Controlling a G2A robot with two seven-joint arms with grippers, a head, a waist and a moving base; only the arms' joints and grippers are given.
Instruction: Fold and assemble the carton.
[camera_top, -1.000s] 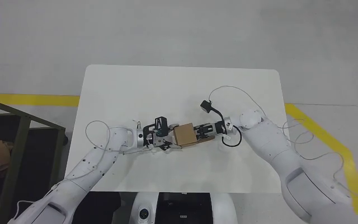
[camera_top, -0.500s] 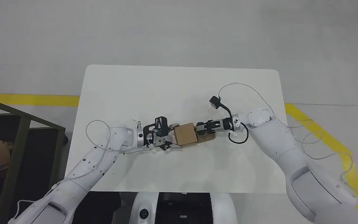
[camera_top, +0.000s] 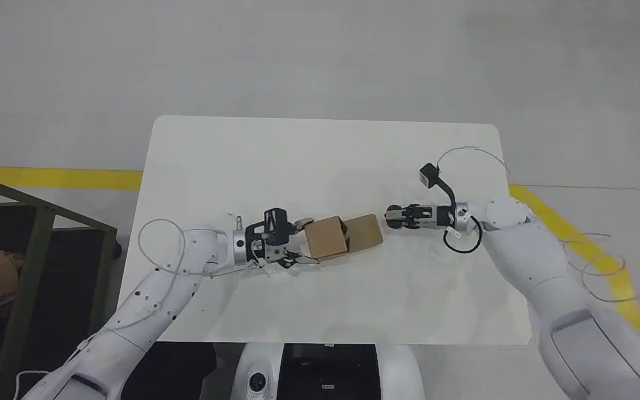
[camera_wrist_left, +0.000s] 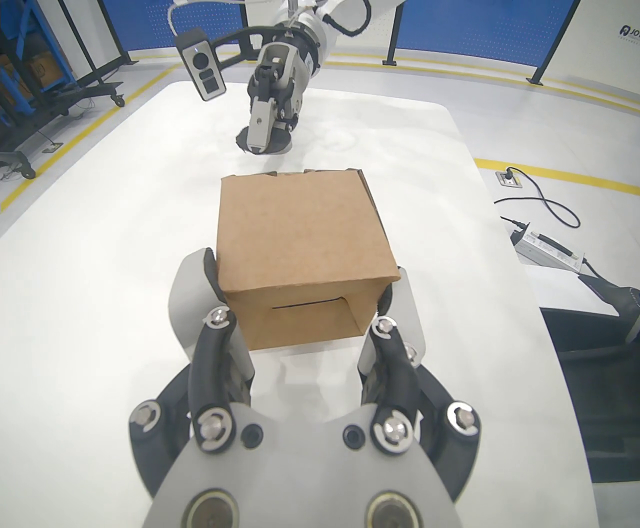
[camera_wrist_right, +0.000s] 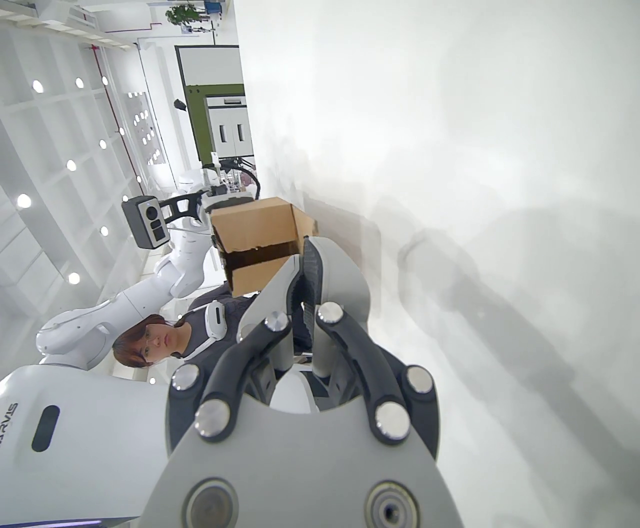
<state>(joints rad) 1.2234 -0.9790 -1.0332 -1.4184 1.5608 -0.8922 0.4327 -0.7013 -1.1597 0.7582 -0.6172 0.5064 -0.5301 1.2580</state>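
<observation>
left gripper (camera_wrist_left: 300, 300) clamps carton (camera_wrist_left: 300, 235) | right gripper (camera_wrist_right: 303, 260) pulled back off it; fingers pressed together, empty

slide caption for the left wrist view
The left end effector clamps a brown cardboard carton; the right end effector, shut, stands apart.

- The brown cardboard carton (camera_top: 342, 237) is held above the white rectangular surface (camera_top: 300, 150), midway front to back, about mid-width.
- The left hand (camera_top: 287, 246) is at the carton's left end, one finger against each side.
- The right hand (camera_top: 390, 216) is just right of the carton, apart from it.
</observation>
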